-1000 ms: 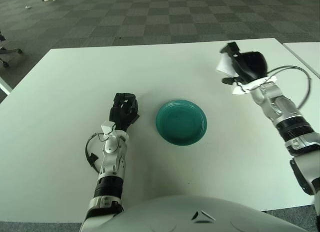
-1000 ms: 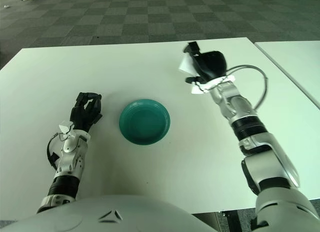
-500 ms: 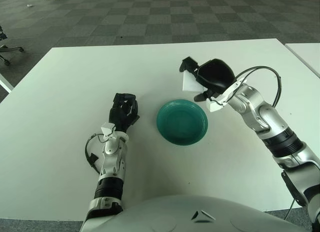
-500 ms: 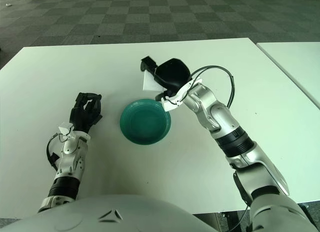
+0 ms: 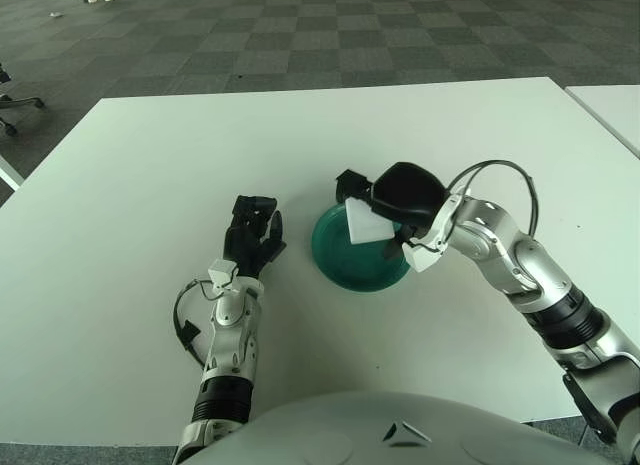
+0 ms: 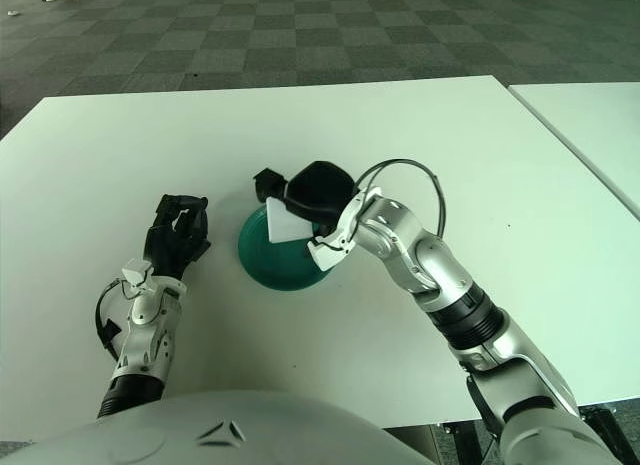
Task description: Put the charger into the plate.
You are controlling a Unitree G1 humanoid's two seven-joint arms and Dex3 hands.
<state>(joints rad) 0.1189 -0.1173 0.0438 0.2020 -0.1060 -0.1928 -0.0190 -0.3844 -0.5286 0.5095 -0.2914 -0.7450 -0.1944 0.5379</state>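
White bench (image 5: pixel 130 165), matte, flat, rectangular with square corners. Second white bench (image 5: pixel 612 103) just off the far-right corner, narrow gap between. Beyond: carpet (image 5: pixel 300 35) in grey checker tiles. Chair base with castors (image 5: pixel 18 110) at the left edge, partly cut off.

Plate (image 5: pixel 345 265): teal, round, shallow, smooth with raised rim, near bench centre. Looks like plastic, can't confirm.

Right hand (image 5: pixel 385 207): black glossy shell, white jointed arm (image 5: pixel 520 270) behind with a loose black cable (image 5: pixel 500 170) looping above the forearm. Positioned over the plate, covering its far-right part. Fingers closed around the charger (image 5: pixel 362 223).

Charger: white, blocky, flat-faced, pinched between the black fingers, tilted. Sits over the plate interior, left of the palm. Contact with the plate surface not resolvable from either view.

Left hand (image 5: pixel 254 235): black fingers, white forearm (image 5: pixel 230 335) with a black cable loop (image 5: pixel 185 320) at the wrist. Shows just left of the plate, apart from the rim. Fingers curled inward, holding nothing. Appears low over the bench; touching or not unclear.

Rounded white torso shell (image 5: pixel 390 430) fills the bottom edge of both views.
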